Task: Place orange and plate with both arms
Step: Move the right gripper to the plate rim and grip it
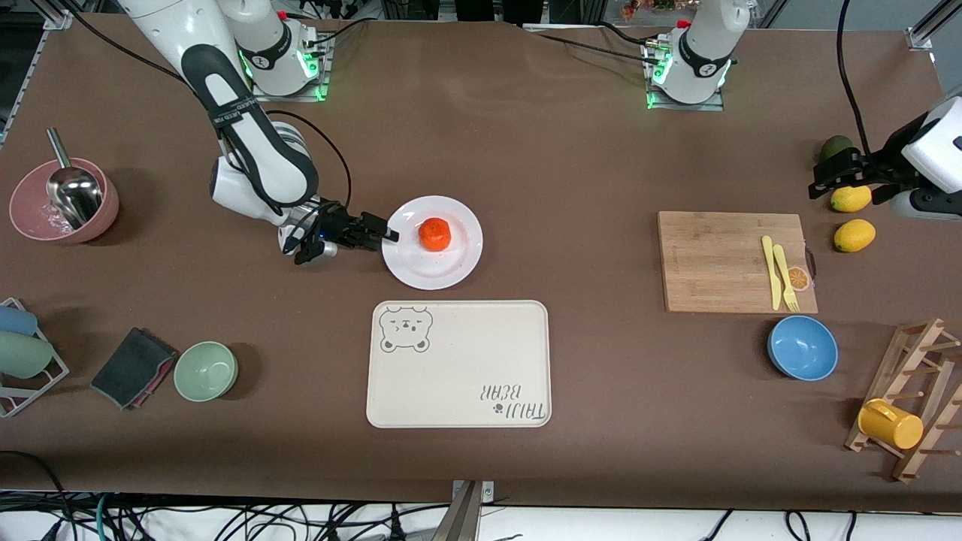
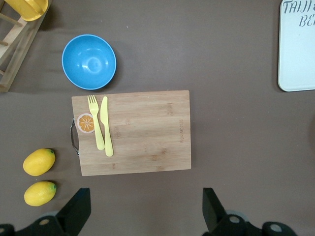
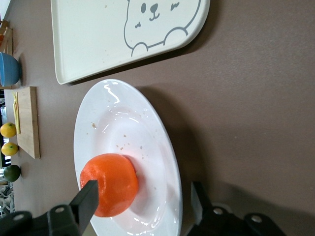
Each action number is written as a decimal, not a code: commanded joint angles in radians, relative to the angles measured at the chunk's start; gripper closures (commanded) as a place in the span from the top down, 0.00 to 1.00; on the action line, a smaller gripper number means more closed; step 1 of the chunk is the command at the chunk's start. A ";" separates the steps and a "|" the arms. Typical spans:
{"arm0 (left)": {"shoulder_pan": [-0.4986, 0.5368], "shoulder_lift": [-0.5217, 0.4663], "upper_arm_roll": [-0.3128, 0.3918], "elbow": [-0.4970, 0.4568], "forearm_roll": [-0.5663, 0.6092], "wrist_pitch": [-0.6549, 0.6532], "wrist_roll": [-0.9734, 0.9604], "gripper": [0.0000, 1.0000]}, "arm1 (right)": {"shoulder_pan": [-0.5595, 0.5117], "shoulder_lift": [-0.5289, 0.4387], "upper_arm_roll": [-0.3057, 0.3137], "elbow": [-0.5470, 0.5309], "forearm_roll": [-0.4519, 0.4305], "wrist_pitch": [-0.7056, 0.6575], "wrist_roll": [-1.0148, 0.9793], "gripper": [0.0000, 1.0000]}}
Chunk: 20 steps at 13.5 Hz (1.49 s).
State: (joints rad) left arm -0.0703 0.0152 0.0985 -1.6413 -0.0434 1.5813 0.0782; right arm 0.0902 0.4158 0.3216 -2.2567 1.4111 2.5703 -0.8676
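The orange [image 1: 435, 234] lies on the white plate [image 1: 451, 264], in the middle of the table. My right gripper [image 1: 380, 232] is low at the plate's rim on the side toward the right arm's end. In the right wrist view the right gripper [image 3: 144, 191] is open and straddles that rim. One finger [image 3: 88, 196] is over the plate [image 3: 123, 123] beside the orange [image 3: 110, 184], and the other is outside the rim. My left gripper [image 1: 829, 177] hangs open over the left arm's end of the table. In the left wrist view this gripper [image 2: 145, 199] holds nothing.
A cream bear tray [image 1: 458, 376] lies nearer the camera than the plate. Toward the left arm's end are a cutting board [image 1: 714, 259] with yellow cutlery, a blue bowl [image 1: 803, 347], two lemons [image 1: 854, 235] and a mug rack [image 1: 913, 406]. A green bowl [image 1: 206, 370] and a pink bowl [image 1: 64, 218] sit toward the right arm's end.
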 commanded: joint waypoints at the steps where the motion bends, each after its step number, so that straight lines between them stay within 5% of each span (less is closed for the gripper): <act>1: 0.003 0.012 -0.002 0.032 0.030 -0.021 0.020 1.00 | -0.004 0.023 0.016 0.005 0.071 0.028 -0.085 0.77; 4: 0.001 0.012 -0.003 0.031 0.030 -0.021 0.020 1.00 | -0.004 0.046 0.020 0.008 0.127 0.031 -0.154 0.73; 9: 0.001 0.012 -0.003 0.032 0.030 -0.021 0.020 1.00 | -0.004 0.052 0.030 0.006 0.132 0.047 -0.166 0.42; 14: 0.000 0.017 -0.003 0.032 0.028 -0.021 0.020 1.00 | -0.004 0.074 0.030 0.006 0.134 0.059 -0.183 0.40; 20: 0.000 0.019 -0.005 0.032 0.030 -0.020 0.020 1.00 | -0.004 0.074 0.036 0.008 0.163 0.065 -0.206 0.16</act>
State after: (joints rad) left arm -0.0704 0.0211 0.0973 -1.6410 -0.0434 1.5813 0.0813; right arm 0.0903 0.4838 0.3444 -2.2563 1.5331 2.6205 -1.0310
